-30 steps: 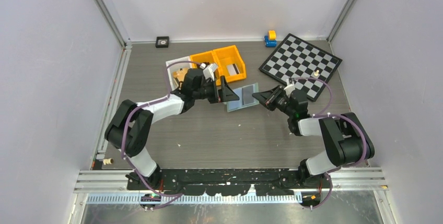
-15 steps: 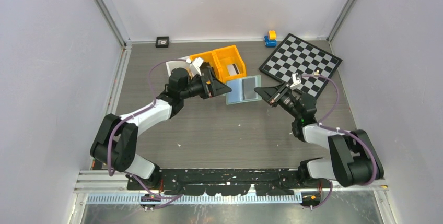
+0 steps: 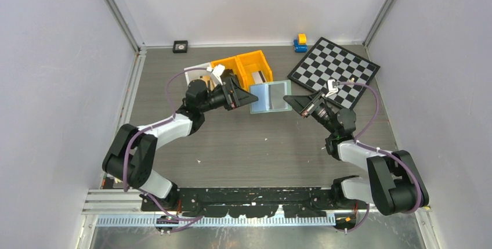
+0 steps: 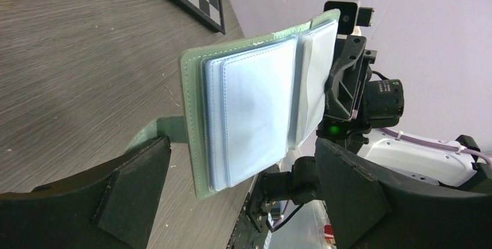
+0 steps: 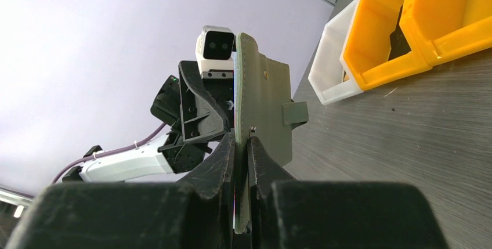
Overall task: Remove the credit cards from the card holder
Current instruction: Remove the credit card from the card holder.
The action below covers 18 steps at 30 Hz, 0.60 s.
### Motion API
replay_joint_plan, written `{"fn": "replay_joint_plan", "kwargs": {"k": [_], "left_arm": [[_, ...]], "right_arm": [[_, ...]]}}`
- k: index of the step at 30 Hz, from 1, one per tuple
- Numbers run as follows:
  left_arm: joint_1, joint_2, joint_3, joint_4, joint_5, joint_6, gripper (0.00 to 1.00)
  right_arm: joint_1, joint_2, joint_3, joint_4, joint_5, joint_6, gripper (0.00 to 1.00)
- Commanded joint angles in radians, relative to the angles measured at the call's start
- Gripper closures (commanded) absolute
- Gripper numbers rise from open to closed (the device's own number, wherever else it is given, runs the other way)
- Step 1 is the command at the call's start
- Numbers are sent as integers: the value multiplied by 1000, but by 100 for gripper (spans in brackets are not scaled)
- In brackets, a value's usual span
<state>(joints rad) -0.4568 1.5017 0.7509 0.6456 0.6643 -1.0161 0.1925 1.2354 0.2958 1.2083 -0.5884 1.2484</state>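
Note:
The card holder (image 3: 270,96), pale sage green with glossy light-blue sleeves, hangs open above the table's middle. My right gripper (image 3: 289,100) is shut on its right edge; in the right wrist view the fingers (image 5: 242,141) pinch the green cover (image 5: 264,104). My left gripper (image 3: 241,94) stands open just left of it. In the left wrist view the sleeves (image 4: 255,109) face the wide jaws of the left gripper (image 4: 242,144) without touching them. I can make out no credit cards in the sleeves. A pale card with a dark stripe (image 3: 260,76) lies in a yellow bin.
Two yellow bins (image 3: 249,66) and a white bin (image 3: 197,75) stand behind the left gripper. A checkerboard (image 3: 335,73) lies at the back right with a small pale piece (image 3: 351,79) on it. A blue-and-yellow toy (image 3: 300,42) and a small black square (image 3: 180,46) sit by the back wall.
My left gripper has drawn back from the card holder toward the bins and opened slightly wider. The right gripper has carried the holder a little farther from the arms' bases.

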Motion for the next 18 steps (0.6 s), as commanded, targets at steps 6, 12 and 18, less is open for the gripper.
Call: {"fn": "replay_joint_plan", "kwargs": {"k": [6,12,18], "left_arm": [[12,-142,-40,-89,-110,77,4],[13,-309,-67,-246,-240,178,0],[24,-338,-154,-130,-351,109,0]], "right_arm": [[-16,-109,-24,-30,48,-50,99],[-17,-295,-33,-288,170,-151,100],[-16,-402,-32,-403,243,-166,99]]}}
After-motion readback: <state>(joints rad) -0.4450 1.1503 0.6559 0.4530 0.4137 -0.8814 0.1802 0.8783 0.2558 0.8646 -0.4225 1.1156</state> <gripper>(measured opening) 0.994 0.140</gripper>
